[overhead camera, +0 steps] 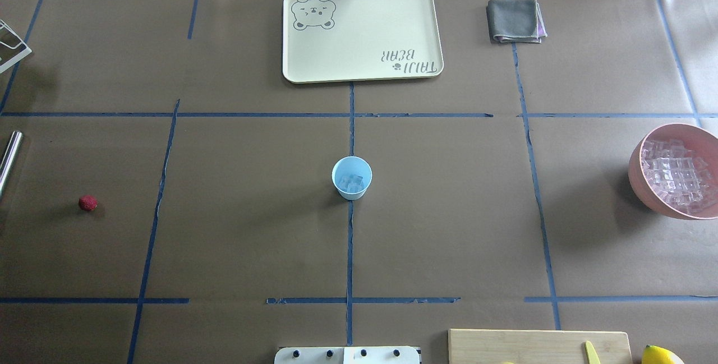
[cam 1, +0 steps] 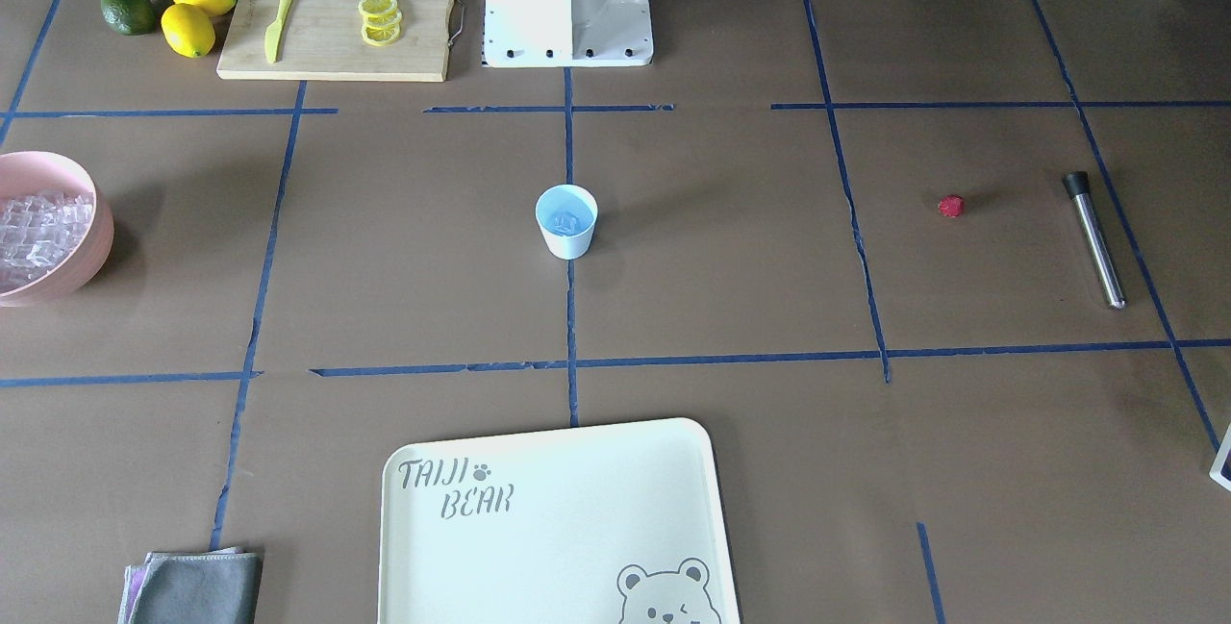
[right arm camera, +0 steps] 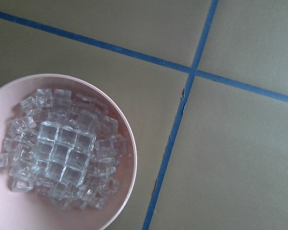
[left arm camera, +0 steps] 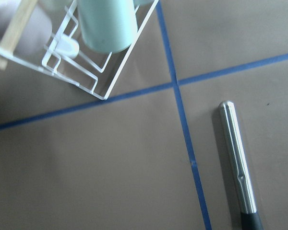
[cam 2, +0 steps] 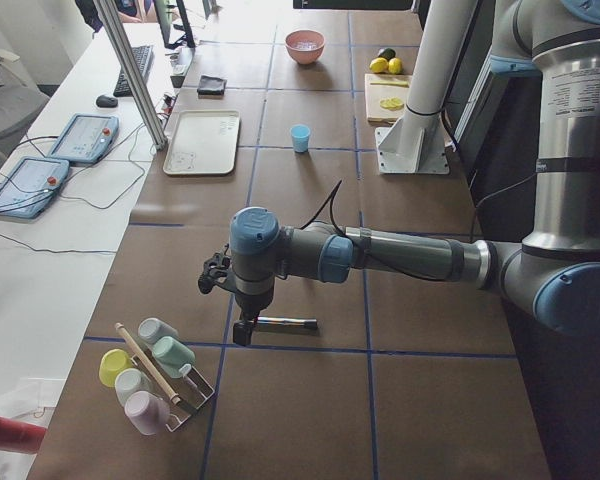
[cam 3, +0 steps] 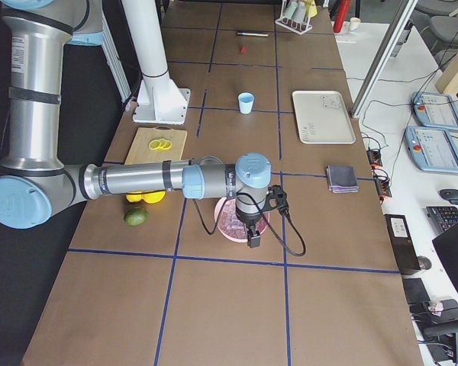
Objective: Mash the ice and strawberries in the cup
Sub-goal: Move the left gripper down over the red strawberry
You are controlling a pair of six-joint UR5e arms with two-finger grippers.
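Tray is printed "TAIJI BEAR" with a bear face. Cup stands mid-table with ice inside; the strawberry lies loose, well apart from it, near the metal muddler. Left gripper hangs over the muddler and right gripper over the pink bowl of cubes, both far from the cup; can't tell whether either is open or closed.

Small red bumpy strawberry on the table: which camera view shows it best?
Exterior front-facing: the small red bumpy strawberry lies unobstructed, its shape clear. Overhead exterior shows it too, darker and near the frame edge. Exterior right gives only a far red speck. Exterior left and both wrist views show none of it.
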